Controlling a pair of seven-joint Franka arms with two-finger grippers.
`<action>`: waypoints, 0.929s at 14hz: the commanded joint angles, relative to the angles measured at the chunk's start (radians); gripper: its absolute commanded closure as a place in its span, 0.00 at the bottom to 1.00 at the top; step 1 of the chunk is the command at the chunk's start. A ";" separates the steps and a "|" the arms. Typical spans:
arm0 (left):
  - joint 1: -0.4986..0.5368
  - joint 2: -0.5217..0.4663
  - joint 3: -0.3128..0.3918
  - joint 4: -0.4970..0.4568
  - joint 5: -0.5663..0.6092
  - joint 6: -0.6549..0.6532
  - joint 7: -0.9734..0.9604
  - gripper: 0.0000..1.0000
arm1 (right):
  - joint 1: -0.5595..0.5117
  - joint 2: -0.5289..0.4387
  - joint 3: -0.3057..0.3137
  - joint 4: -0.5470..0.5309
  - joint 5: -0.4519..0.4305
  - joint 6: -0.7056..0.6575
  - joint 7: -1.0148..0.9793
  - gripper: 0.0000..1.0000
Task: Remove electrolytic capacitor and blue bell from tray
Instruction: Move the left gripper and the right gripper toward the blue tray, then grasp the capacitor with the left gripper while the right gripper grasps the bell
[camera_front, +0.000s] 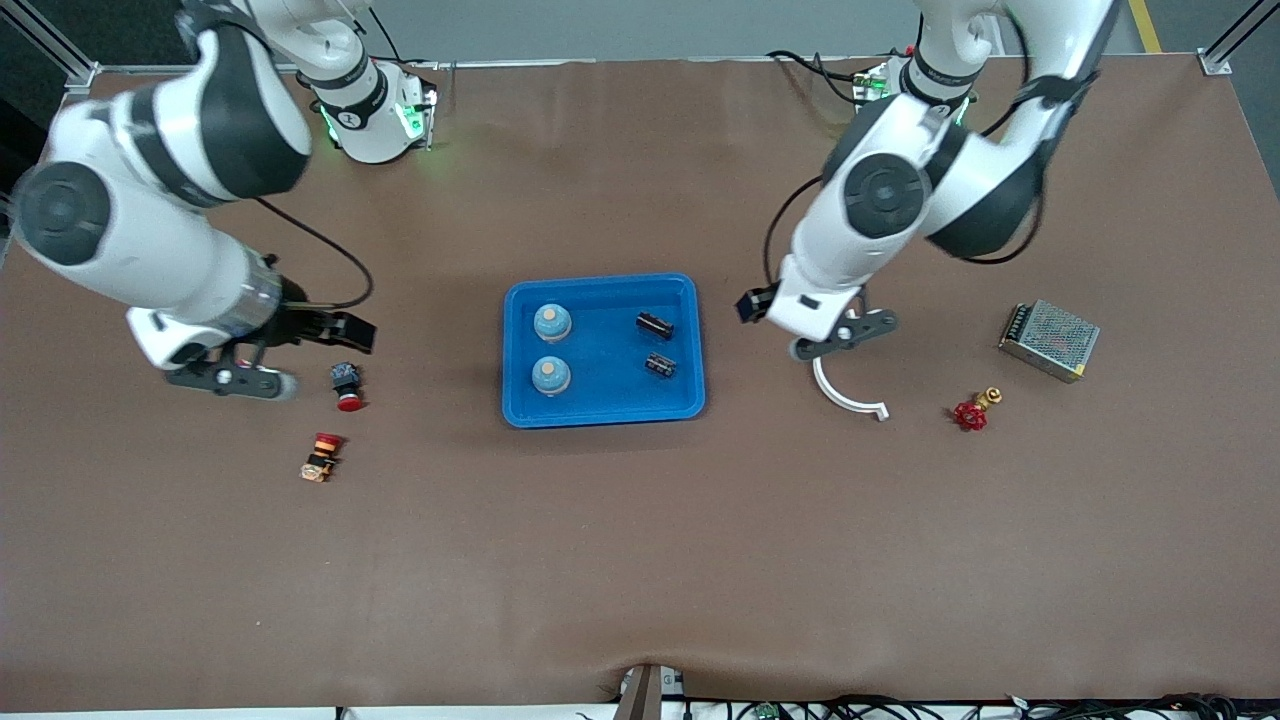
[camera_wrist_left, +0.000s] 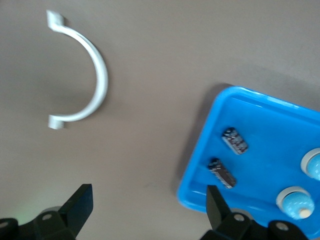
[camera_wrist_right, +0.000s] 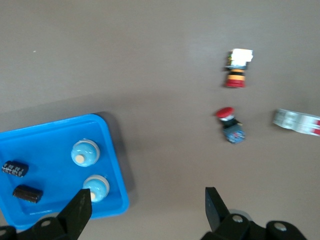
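Your blue tray (camera_front: 603, 412) sits mid-table, and both bells (camera_front: 552, 322) (camera_front: 550, 375) and both capacitors (camera_front: 654, 324) (camera_front: 660, 364) lie inside it, bells on the side toward the right arm's end. Your left gripper (camera_front: 842, 336) hangs just off the tray toward the left arm's end, fingers (camera_wrist_left: 80, 202) spread wide, empty, beside the white curved handle (camera_front: 848, 398). Your right gripper (camera_front: 240, 378) hovers off the tray's right-arm side, jaws wide too, beside the red-capped button (camera_front: 347, 385).

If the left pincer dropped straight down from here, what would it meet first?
Probably bare table: the open left pincer hangs between the white curved handle and the blue tray, over neither, though depth is hard to judge.
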 joint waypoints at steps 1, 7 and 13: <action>-0.061 0.088 0.000 0.017 0.048 0.100 -0.178 0.07 | 0.042 -0.028 -0.003 -0.125 0.028 0.141 0.026 0.00; -0.173 0.257 0.007 0.020 0.083 0.320 -0.474 0.15 | 0.107 -0.028 -0.003 -0.254 0.031 0.233 0.161 0.00; -0.254 0.408 0.009 0.094 0.210 0.358 -0.711 0.22 | 0.237 -0.002 -0.005 -0.395 0.031 0.456 0.374 0.00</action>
